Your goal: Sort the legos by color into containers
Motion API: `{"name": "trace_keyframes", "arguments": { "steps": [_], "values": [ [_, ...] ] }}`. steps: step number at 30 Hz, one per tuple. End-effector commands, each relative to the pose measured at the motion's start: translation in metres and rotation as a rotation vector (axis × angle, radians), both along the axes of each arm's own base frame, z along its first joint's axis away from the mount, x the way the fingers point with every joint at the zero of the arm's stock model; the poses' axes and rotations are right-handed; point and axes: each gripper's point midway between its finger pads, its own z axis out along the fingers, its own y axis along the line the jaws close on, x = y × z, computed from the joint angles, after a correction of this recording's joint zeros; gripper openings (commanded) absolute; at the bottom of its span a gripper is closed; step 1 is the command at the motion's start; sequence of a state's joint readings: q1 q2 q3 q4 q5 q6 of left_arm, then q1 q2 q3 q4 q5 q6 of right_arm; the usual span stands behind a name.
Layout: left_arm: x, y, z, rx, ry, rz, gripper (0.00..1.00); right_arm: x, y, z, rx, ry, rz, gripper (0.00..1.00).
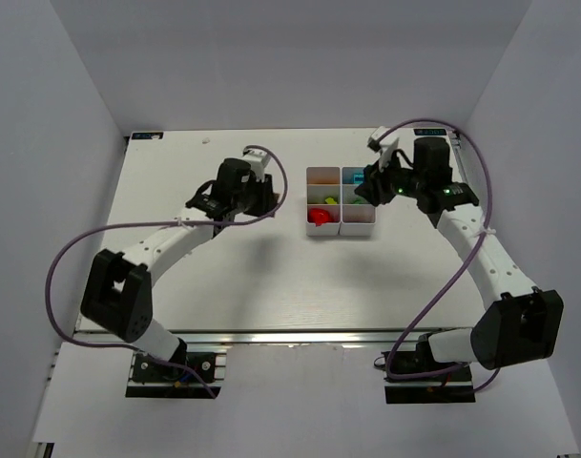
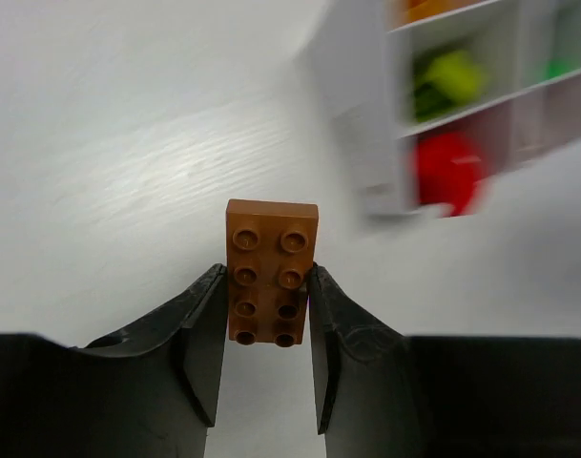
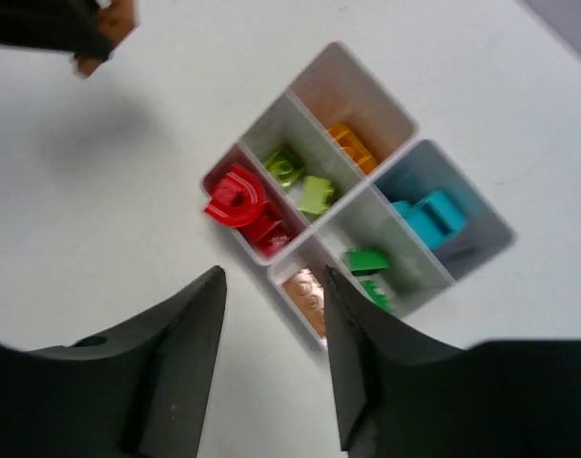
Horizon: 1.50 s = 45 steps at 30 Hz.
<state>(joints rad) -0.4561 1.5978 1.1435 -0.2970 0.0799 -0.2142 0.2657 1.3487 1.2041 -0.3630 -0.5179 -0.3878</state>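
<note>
My left gripper is shut on a brown lego brick, holding it by its long sides above the white table, left of the container tray. From above, this gripper hangs left of the tray. My right gripper is open with nothing between its fingers, hovering over the six-compartment tray. In the overhead view that gripper is over the tray's right side. The compartments hold orange, yellow-green, red, teal, green and brown legos.
Grey walls close the table in on the left, back and right. Purple cables loop from both arms. The left gripper and its brown brick show at the top left of the right wrist view.
</note>
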Motion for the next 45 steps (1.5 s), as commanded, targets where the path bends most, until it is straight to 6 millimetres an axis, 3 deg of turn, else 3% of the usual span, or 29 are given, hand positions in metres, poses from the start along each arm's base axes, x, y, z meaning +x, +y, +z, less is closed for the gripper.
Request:
{"name": "trace_keyframes", "arguments": {
  "steps": [1, 4, 7, 8, 9, 12, 13, 15, 16, 17, 18, 19, 22, 30, 40, 45],
  "values": [
    [-0.024, -0.08, 0.073, -0.329, -0.151, -0.147, 0.15, 0.025, -0.024, 0.053, 0.113, -0.108, -0.178, 0.45],
    [-0.034, -0.12, 0.108, -0.504, -0.219, -0.187, 0.14, 0.034, -0.046, 0.057, 0.152, -0.1, -0.286, 0.25],
    [-0.05, -0.155, 0.121, -0.628, -0.234, -0.215, 0.15, 0.04, -0.064, 0.059, 0.167, -0.097, -0.359, 0.17],
    [-0.045, -0.161, 0.135, -0.668, -0.295, -0.189, 0.16, 0.041, -0.067, 0.059, 0.181, -0.085, -0.369, 0.16],
    [-0.043, -0.17, 0.125, -0.672, -0.285, -0.175, 0.17, 0.042, -0.074, 0.06, 0.188, -0.08, -0.39, 0.16],
    [-0.038, -0.19, 0.12, -0.681, -0.303, -0.134, 0.17, 0.04, -0.085, 0.06, 0.216, -0.055, -0.42, 0.16],
    [-0.036, -0.199, 0.102, -0.663, -0.279, -0.132, 0.17, 0.038, -0.088, 0.06, 0.219, -0.053, -0.425, 0.16],
    [-0.025, -0.206, 0.1, -0.673, -0.285, -0.088, 0.16, 0.033, -0.094, 0.06, 0.22, -0.06, -0.437, 0.16],
    [-0.023, -0.214, 0.082, -0.648, -0.256, -0.086, 0.16, 0.03, -0.095, 0.06, 0.218, -0.065, -0.439, 0.16],
    [-0.021, -0.219, 0.078, -0.634, -0.245, -0.087, 0.16, 0.028, -0.096, 0.058, 0.216, -0.064, -0.443, 0.16],
    [-0.015, -0.226, 0.088, -0.63, -0.267, -0.085, 0.16, 0.022, -0.098, 0.058, 0.215, -0.07, -0.447, 0.16],
    [-0.014, -0.231, 0.072, -0.594, -0.245, -0.085, 0.16, 0.02, -0.098, 0.056, 0.214, -0.069, -0.448, 0.16],
    [-0.005, -0.236, 0.069, -0.555, -0.259, -0.056, 0.16, 0.013, -0.108, 0.049, 0.218, -0.057, -0.48, 0.17],
    [0.015, -0.247, 0.048, -0.472, -0.267, -0.026, 0.16, -0.001, -0.109, 0.041, 0.219, -0.047, -0.484, 0.18],
    [0.015, -0.256, 0.025, -0.4, -0.252, -0.035, 0.18, 0.001, -0.111, 0.041, 0.229, -0.042, -0.485, 0.18],
    [0.017, -0.256, 0.019, -0.362, -0.258, -0.043, 0.26, 0.002, -0.111, 0.04, 0.23, -0.037, -0.482, 0.18]
  ]
}}
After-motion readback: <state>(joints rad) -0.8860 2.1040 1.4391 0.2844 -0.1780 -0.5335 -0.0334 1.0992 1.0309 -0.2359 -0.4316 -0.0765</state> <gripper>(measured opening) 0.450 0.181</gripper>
